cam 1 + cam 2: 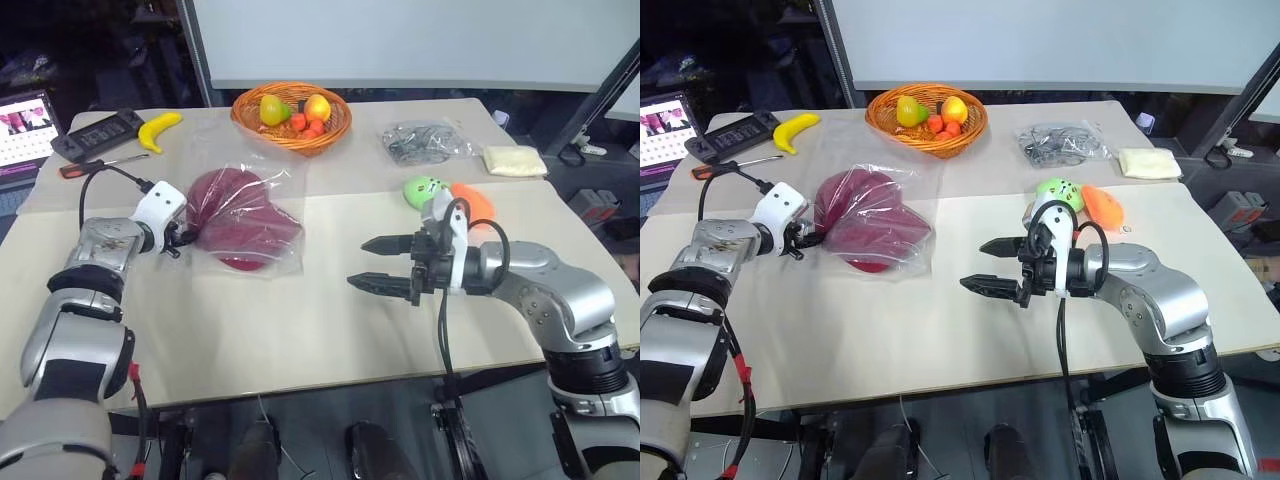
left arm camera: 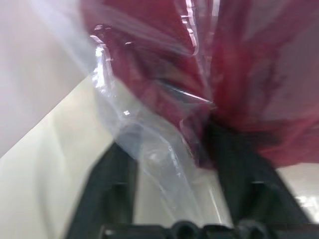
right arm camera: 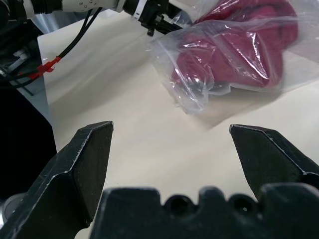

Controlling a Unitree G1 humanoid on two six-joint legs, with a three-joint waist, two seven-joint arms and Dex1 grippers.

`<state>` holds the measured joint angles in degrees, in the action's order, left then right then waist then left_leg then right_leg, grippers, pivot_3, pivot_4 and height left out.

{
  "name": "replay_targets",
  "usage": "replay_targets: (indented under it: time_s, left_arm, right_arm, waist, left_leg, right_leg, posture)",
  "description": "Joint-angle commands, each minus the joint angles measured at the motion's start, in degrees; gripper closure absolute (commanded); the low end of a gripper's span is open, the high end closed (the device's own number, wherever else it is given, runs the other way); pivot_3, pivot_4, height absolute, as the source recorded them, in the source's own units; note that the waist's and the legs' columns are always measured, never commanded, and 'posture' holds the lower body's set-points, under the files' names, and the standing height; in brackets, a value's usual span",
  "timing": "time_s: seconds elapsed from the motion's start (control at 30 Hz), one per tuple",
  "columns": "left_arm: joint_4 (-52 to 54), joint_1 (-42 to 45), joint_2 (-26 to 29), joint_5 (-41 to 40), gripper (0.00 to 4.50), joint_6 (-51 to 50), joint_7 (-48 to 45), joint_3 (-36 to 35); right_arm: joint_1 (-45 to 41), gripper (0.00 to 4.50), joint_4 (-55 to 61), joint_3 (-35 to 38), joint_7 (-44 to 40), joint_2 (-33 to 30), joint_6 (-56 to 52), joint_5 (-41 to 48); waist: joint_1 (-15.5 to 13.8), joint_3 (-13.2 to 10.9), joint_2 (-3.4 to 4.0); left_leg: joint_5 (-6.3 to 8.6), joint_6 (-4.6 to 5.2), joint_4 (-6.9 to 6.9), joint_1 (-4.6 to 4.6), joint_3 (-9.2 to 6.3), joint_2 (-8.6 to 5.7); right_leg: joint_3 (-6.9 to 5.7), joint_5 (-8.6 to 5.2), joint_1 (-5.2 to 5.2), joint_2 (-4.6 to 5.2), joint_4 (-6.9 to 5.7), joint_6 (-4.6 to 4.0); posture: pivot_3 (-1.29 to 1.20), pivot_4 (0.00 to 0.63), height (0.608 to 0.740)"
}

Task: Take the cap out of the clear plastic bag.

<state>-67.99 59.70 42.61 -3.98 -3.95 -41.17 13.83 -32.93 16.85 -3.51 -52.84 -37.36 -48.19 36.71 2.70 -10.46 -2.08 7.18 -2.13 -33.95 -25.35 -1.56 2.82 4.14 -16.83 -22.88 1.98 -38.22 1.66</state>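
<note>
- Maroon fabric is the first thing you notice: the cap (image 1: 232, 213) is inside the clear plastic bag (image 1: 262, 212), lying flat on the bench (image 1: 300, 330), left of centre and a bit toward the far edge.
- Left gripper (image 1: 180, 240) is right up against the bag's left end. In the left wrist view its two black fingers (image 2: 117, 184) stand apart with crinkly plastic and a bit of red cloth between them. So spread, not clamped down, as far as I can see.
- Right gripper (image 1: 995, 265) hangs above the bench near the middle, pointing left toward the bag but well apart from it. Its fingers (image 3: 92, 164) are wide apart with nothing between them; the right wrist view shows bare bench in the gap and the bag farther out.
- Far edge, around the middle: a wicker basket (image 1: 292, 118) with fruit in it.
- Far left corner: a banana (image 1: 159, 130), a dark flat device (image 1: 98, 134) beside it, and a red-handled screwdriver (image 1: 100, 165) just in front of those.
- Far right area: a smaller clear bag with grey stuff (image 1: 425, 142), and a pale folded cloth (image 1: 515, 161) next to it.
- Just behind the right gripper, a green plush toy (image 1: 424, 189) and an orange one (image 1: 475, 201) sit side by side, touching.
</note>
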Motion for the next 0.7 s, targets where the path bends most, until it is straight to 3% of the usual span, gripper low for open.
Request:
replay_targets:
  time_s: [0.03, 0.07, 0.2, 0.3, 0.47, 0.57, 0.7]
  left_arm:
    - [6.14, -2.07, 2.51, -0.83, 0.38, -2.97, -1.81, -4.67]
    - [9.39, -2.78, 3.05, -2.01, 0.1, -4.79, -2.21, -6.45]
    - [32.39, -10.97, 5.62, -7.4, 0.1, -15.17, -1.65, -14.45]
    - [52.74, -18.94, 7.89, -14.72, 0.1, -24.72, -0.42, -24.65]
    - [68.54, -26.17, 10.12, -22.17, 0.1, -32.75, -0.54, -36.1]
    - [78.64, -37.5, 12.16, -22.48, 0.1, -28.06, -7.26, -38.28]
    - [82.45, -52.39, 16.63, -7.93, 0.1, -7.79, -10.25, -33.74]
  right_arm:
    - [-0.82, 0.0, 0.66, 0.23, -0.41, 0.22, 0.86, 0.16]
    - [-0.9, 0.0, 0.57, 0.08, -0.44, 0.29, 0.91, 0.12]
    - [-0.84, 0.0, 0.8, -0.16, -0.52, 0.48, 0.88, 0.25]
    - [-0.72, 0.0, 0.95, -0.19, -0.7, 0.52, 0.64, 0.45]
    - [-0.69, 0.0, 0.59, -0.29, -1.63, 0.22, 0.57, 0.66]
    - [-0.9, 0.0, -0.24, -0.72, -2.37, 0.1, 1.03, 0.22]
    - [-2.03, 0.0, -2.25, -1.05, -3.56, -0.18, 1.69, -0.5]
  waist:
    - [-0.09, 0.0, 0.0]
    - [-0.11, -0.01, -0.01]
    - [-0.27, -0.04, -0.03]
    - [-0.25, -0.05, -0.05]
    - [-0.11, -0.05, -0.06]
    - [-0.13, -0.05, -0.04]
    - [-0.22, -0.06, -0.03]
  left_leg:
    - [0.0, 0.0, -0.01, -0.04, 0.0, 0.0]
    - [0.0, 0.0, -0.02, -0.11, 0.0, 0.0]
    - [-0.01, -0.01, -0.14, -0.3, -0.04, -0.01]
    - [-0.01, -0.02, -0.18, -0.32, -0.05, -0.01]
    - [-0.01, -0.01, -0.29, -0.25, -0.06, 0.0]
    - [-0.01, -0.01, -0.29, -0.13, -0.02, -0.01]
    - [-0.01, -0.02, -0.22, -0.1, 0.04, -0.01]
  right_leg:
    - [0.0, 0.01, -0.04, 0.0, -0.01, -0.02]
    - [0.0, 0.02, -0.1, 0.0, -0.03, -0.03]
    - [-0.03, 0.03, -0.28, 0.04, -0.24, -0.05]
    - [-0.05, 0.04, -0.29, 0.08, -0.3, -0.05]
    - [-0.06, 0.03, -0.24, 0.08, -0.4, -0.04]
    - [-0.03, 0.03, -0.16, 0.1, -0.39, -0.04]
    - [0.0, 0.03, -0.19, 0.15, -0.37, -0.11]
  posture:
    - [0.0, 0.15, 0.74]
    - [0.0, 0.15, 0.74]
    - [0.0, 0.15, 0.74]
    - [0.0, 0.15, 0.74]
    - [0.0, 0.15, 0.74]
    - [0.0, 0.15, 0.74]
    - [0.0, 0.15, 0.74]
